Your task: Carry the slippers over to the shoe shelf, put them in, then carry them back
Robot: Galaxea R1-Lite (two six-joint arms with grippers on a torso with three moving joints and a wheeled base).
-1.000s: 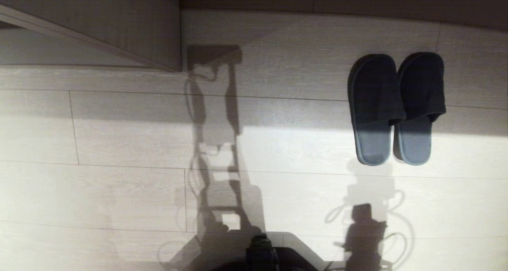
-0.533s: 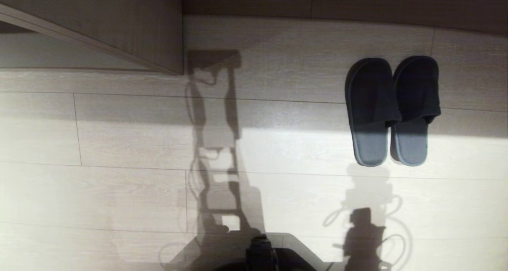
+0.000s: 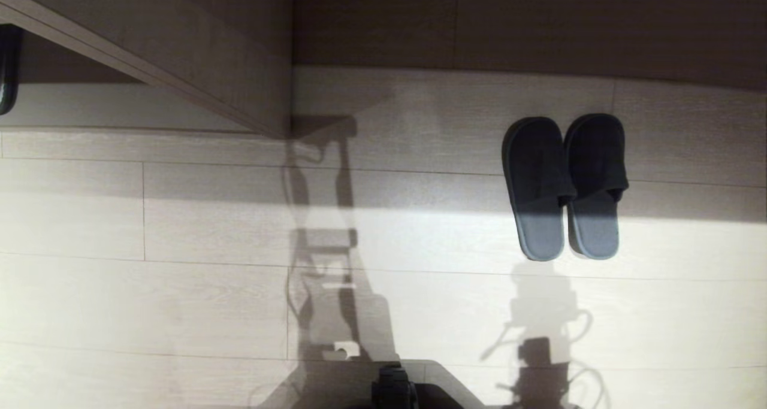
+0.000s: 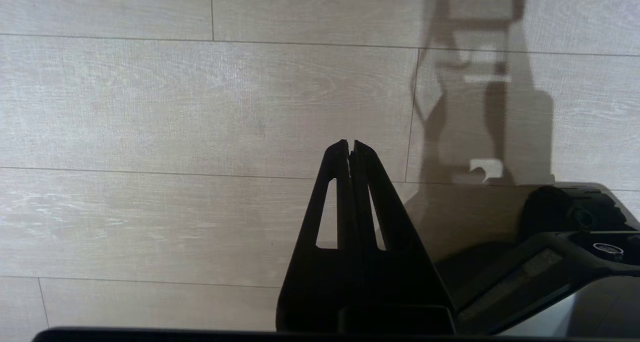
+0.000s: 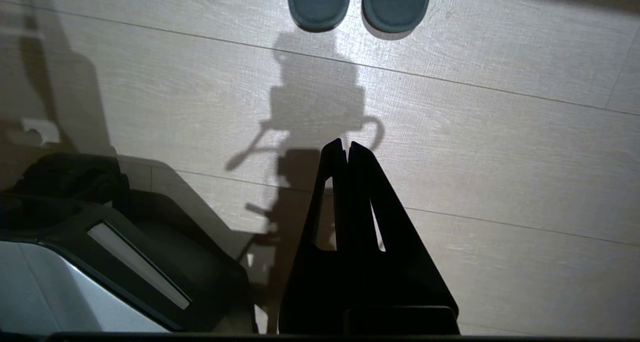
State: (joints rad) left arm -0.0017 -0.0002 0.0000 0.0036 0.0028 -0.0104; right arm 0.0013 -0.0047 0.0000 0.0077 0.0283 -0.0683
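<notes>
pale wood-look plank floor (image 3: 198, 289) fills the head view, brightly lit across the lower half from 3 to 9 o'clock, dimmer in a band above. long hard-edged shadows lie on it at 6 o'clock. a beige laminate panel (image 3: 239, 50) juts in at 11 o'clock. a darker wall base (image 3: 539, 26) runs along 12 to 2 o'clock.

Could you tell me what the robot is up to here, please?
Nothing is being handled yet. The slippers lie side by side on the wooden floor, ahead of the robot on its right. The shoe shelf stands ahead on its left, apart from them. The left gripper and the right gripper both hang over bare floor with fingers shut and empty; the slipper heels show just beyond the right one.
</notes>
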